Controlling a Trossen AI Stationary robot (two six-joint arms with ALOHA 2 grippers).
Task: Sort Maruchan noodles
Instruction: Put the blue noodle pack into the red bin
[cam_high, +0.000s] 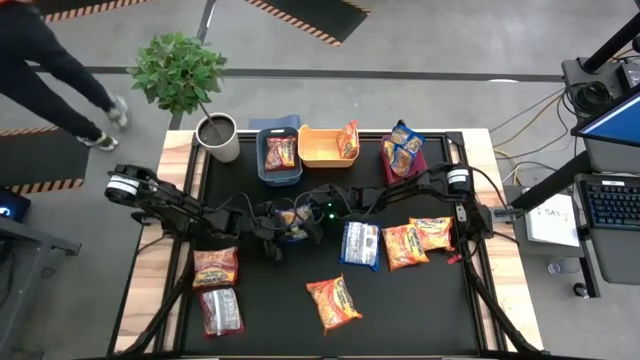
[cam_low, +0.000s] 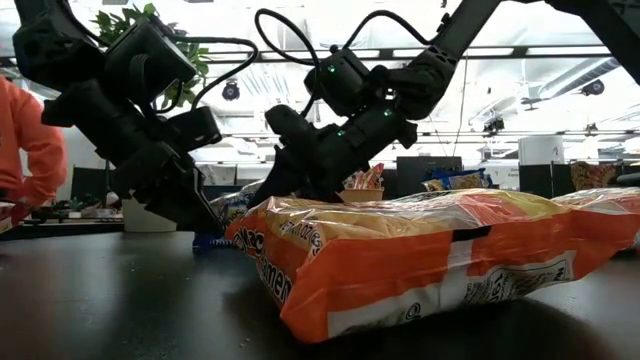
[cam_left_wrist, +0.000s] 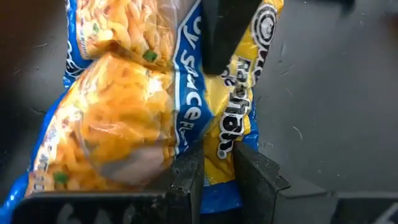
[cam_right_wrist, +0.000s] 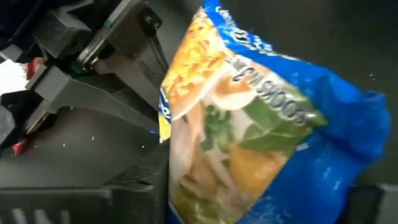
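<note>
Crinkly blue-yellow noodle packet (cam_left_wrist: 155, 106), noodles pictured.

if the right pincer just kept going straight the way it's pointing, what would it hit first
The crinkly blue and yellow plastic noodle packet fills the right pincer's wrist view, so it would meet that first, probably at once. The left pincer, clamped on the packet's far edge, lies just beyond.

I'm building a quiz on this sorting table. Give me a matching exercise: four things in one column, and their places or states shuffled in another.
1. blue bin
2. yellow bin
3. red bin
4. left gripper

A. holds blue packets
B. between the other two bins
C. shut on a blue-and-yellow packet
D. beside the plant pot

Pairs: 1-D, 2-B, 3-A, 4-C
</note>
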